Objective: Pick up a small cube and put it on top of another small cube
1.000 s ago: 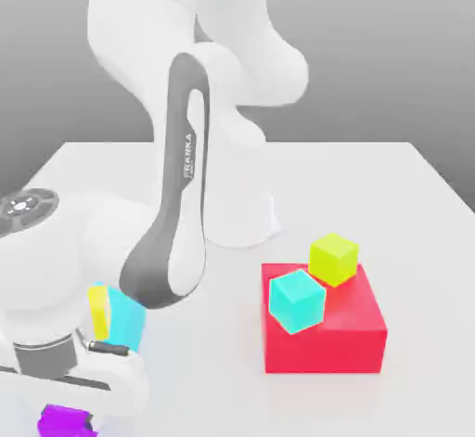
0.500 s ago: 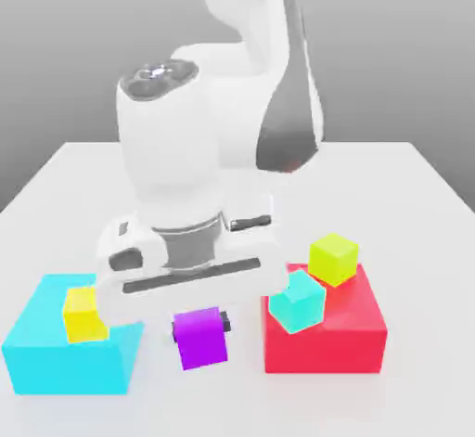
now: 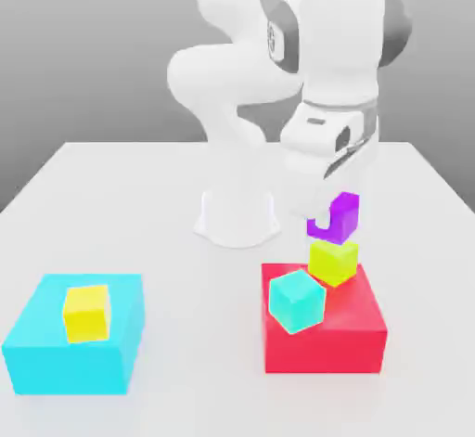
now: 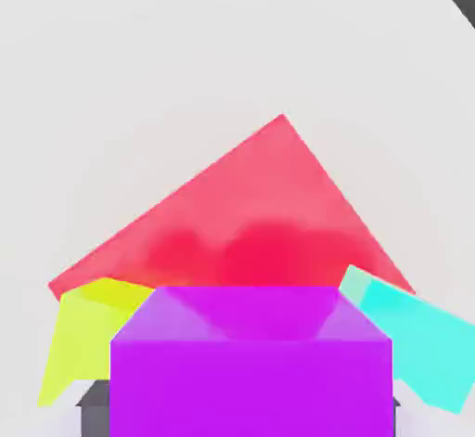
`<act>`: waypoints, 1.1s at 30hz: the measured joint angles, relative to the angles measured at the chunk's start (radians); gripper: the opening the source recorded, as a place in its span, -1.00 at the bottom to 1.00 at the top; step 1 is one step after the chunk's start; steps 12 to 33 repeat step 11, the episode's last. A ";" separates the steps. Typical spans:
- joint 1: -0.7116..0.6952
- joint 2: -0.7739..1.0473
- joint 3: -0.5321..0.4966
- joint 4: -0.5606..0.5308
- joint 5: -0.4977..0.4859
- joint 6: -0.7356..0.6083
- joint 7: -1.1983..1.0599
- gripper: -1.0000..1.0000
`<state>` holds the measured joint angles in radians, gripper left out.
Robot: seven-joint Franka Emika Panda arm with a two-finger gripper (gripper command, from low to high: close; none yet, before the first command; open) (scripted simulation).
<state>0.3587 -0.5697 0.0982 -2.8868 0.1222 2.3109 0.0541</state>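
1. Your gripper (image 3: pixel 327 219) has its fingers shut tight on the small purple cube (image 3: pixel 336 216). It holds the cube in the air, just above the lime cube (image 3: pixel 333 261).
2. The lime cube sits on the back part of the big red block (image 3: pixel 325 333), near its edge. If you come down off to one side, the purple cube can land half on and tip off.
3. In the hand view the purple cube (image 4: pixel 250 361) seems to hang a bit to one side of the lime cube (image 4: pixel 88 333), though the angle makes this hard to judge. Check the line-up before you let go.
4. If you push down too hard, you can shove the lime cube off the red block.
5. If you let go from too high, the purple cube can bounce and roll away.
6. The small teal cube (image 3: pixel 297 301) sits on the same red block, close to the lime cube. A finger could bump it on the way down.
7. The big blue block (image 3: pixel 74 352) with the small yellow cube (image 3: pixel 87 313) on it is well apart, on the exterior view's left. It is not in your way.
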 joint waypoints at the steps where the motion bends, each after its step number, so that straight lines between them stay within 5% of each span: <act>1: 0.019 -0.036 0.013 -0.023 -0.005 -0.011 -0.014 -1.00; 8: 0.043 0.094 0.050 -0.115 -0.001 0.215 -0.036 -1.00; 9: 0.043 0.113 0.052 -0.121 0.000 0.239 -0.036 1.00; 33: 0.043 0.113 0.052 -0.121 0.000 0.239 -0.036 1.00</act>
